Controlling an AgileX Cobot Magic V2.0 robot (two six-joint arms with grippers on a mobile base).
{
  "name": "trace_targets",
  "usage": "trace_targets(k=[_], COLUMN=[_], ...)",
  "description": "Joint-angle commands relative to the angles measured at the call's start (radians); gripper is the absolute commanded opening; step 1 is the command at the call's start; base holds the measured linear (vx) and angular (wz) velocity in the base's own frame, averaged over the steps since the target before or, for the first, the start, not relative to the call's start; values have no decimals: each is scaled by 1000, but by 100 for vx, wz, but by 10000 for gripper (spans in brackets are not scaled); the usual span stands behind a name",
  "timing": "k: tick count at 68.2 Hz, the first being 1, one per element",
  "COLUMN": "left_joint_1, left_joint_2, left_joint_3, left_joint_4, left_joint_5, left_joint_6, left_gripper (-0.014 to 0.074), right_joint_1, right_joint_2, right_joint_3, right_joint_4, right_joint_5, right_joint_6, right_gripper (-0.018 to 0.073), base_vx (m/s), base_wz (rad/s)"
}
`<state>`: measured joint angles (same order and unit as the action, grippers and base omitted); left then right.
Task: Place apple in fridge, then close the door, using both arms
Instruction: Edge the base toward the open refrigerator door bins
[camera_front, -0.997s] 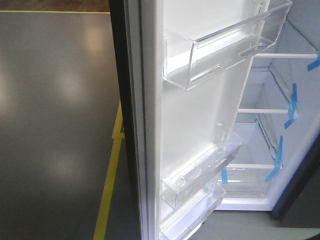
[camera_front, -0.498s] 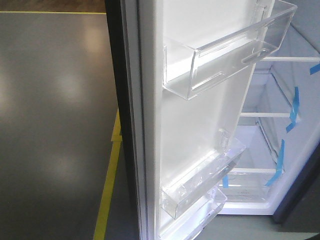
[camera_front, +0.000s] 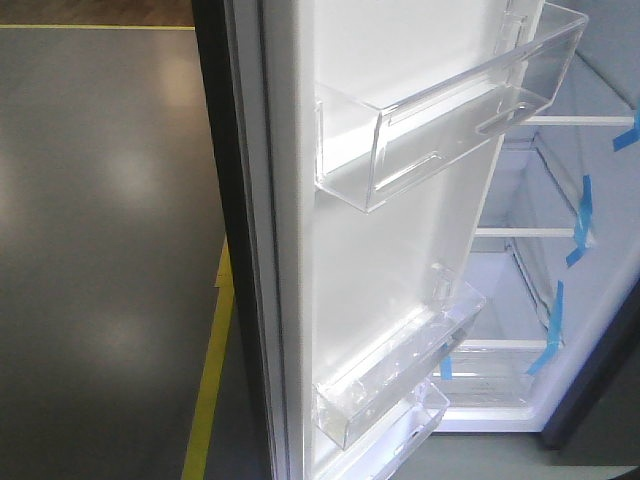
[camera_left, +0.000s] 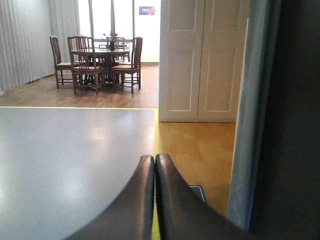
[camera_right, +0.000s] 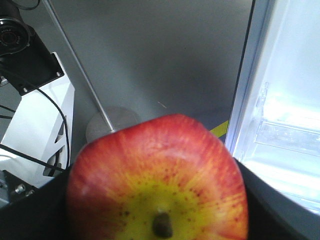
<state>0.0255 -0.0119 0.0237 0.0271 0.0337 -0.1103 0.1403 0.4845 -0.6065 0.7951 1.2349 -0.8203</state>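
Apple (camera_right: 157, 180) sitting clamped between right gripper (camera_right: 157, 205) fingers (camera_right: 272, 210), stem end facing wrist camera, red skin showing yellow patch around stem. Apple hanging outside fridge (camera_right: 280, 100), with lit white interior showing to right of fingers. Left gripper (camera_left: 154, 160) fingers pressing together, gripping nothing, pointing out over grey floor (camera_left: 75, 160); dark grey panel (camera_left: 290, 120) standing just right of them. Front view: door (camera_front: 390, 240) standing open, clear bins (camera_front: 450, 110) projecting from white inner face, blue tape (camera_front: 580, 215) sticking on shelf edges beyond.
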Motion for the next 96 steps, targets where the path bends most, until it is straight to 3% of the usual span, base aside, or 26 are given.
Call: trace_targets(k=[1,96], left_joint_1=[-7,-7], left_joint_2=[-14,-14], left_joint_3=[29,29], left_joint_4=[0,0], left_joint_5=[-77,-77], left_joint_6=[-9,-9], left_gripper=[-6,-6], right_joint_1=[1,1], right_joint_2=[8,8], right_joint_3=[-26,-26], right_joint_4=[64,64], right_joint_5=[-30,-11], right_joint_6=[-11,-11], right_gripper=[134,134], base_vx=[1,0], base_wz=[-4,-1])
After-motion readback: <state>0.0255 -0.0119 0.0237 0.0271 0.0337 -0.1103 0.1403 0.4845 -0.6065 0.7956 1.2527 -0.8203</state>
